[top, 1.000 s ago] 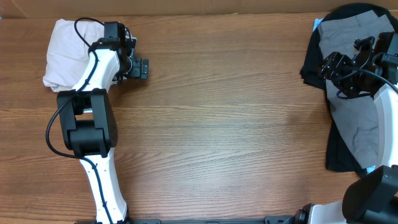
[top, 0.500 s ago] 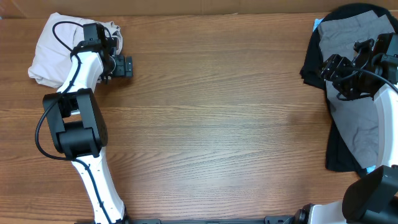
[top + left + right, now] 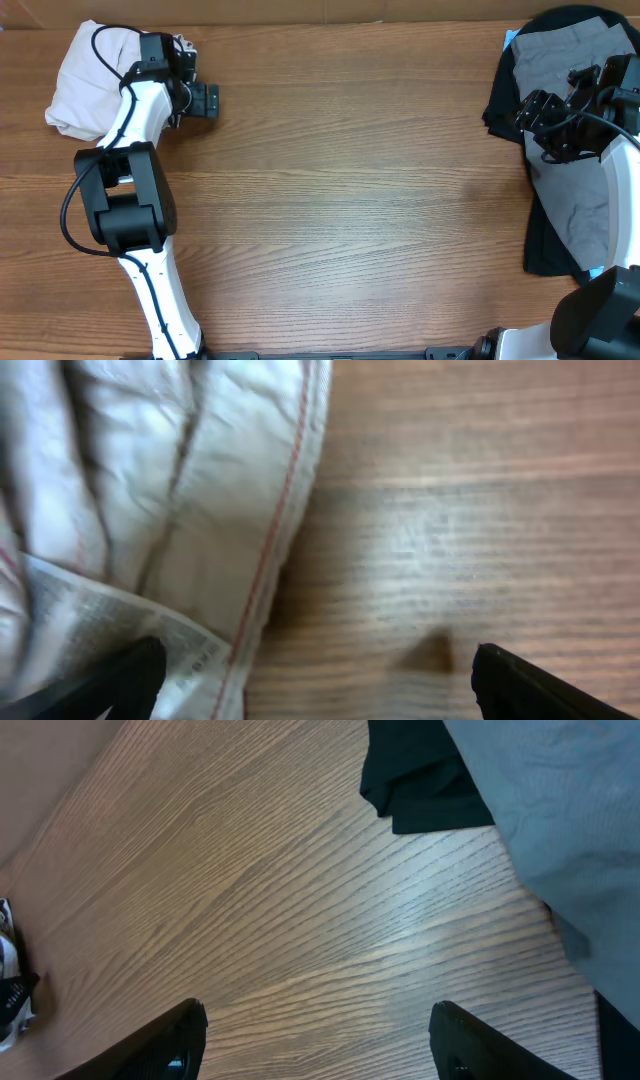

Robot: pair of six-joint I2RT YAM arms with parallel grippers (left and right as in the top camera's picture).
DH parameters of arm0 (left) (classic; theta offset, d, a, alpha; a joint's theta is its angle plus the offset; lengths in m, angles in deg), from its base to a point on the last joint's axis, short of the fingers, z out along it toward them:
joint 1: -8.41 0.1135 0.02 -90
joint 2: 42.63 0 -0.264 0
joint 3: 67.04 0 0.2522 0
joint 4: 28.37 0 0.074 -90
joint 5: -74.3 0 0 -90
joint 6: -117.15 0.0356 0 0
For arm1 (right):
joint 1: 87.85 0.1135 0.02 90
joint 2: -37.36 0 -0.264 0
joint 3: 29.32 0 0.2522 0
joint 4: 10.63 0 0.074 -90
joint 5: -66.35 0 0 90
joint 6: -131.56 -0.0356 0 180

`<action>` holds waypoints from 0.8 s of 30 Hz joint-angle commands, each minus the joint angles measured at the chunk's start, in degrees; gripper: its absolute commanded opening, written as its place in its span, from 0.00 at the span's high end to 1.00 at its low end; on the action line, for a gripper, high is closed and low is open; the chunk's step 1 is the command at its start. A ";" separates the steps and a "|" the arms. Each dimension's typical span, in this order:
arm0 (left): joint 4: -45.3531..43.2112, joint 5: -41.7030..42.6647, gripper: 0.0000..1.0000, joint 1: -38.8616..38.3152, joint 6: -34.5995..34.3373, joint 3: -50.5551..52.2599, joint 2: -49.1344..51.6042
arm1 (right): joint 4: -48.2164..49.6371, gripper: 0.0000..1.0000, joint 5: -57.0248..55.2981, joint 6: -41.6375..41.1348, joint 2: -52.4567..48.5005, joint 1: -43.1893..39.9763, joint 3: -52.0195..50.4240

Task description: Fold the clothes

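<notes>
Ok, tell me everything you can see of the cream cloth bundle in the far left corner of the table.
The cream cotton-looking garment lies bunched into a compact, wrinkled bundle on the brown wooden table, at its far left corner. Close up it shows soft creases, a thin reddish stitched seam along one edge and a white printed label. The open left hand hangs at its right edge, gripping nothing; whether a finger touches the cloth cannot be told.

Left pincer [image 3: 207,101] and right pincer [image 3: 536,124] both gape, empty.
</notes>
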State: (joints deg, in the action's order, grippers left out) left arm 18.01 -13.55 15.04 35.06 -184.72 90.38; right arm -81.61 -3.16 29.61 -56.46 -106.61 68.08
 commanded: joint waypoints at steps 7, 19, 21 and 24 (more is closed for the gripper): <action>-2.71 2.82 0.00 -0.31 1.29 -1.44 2.49 | 0.11 0.25 -0.85 0.11 0.17 -0.26 0.33; -7.04 3.26 0.00 -1.33 1.07 -1.44 7.28 | -0.15 0.25 -1.64 0.11 0.17 -0.26 0.33; -8.24 3.26 0.00 -1.38 1.07 -1.44 7.58 | -0.13 0.25 -1.90 0.07 0.17 -0.26 0.33; -8.83 3.23 0.00 -1.42 1.07 -1.64 7.56 | -0.11 0.25 -2.93 -0.11 0.17 -0.26 0.33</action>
State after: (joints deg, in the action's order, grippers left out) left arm 9.27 -11.82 14.36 35.21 -186.05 94.44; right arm -81.91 -4.82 29.57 -56.46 -106.61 68.08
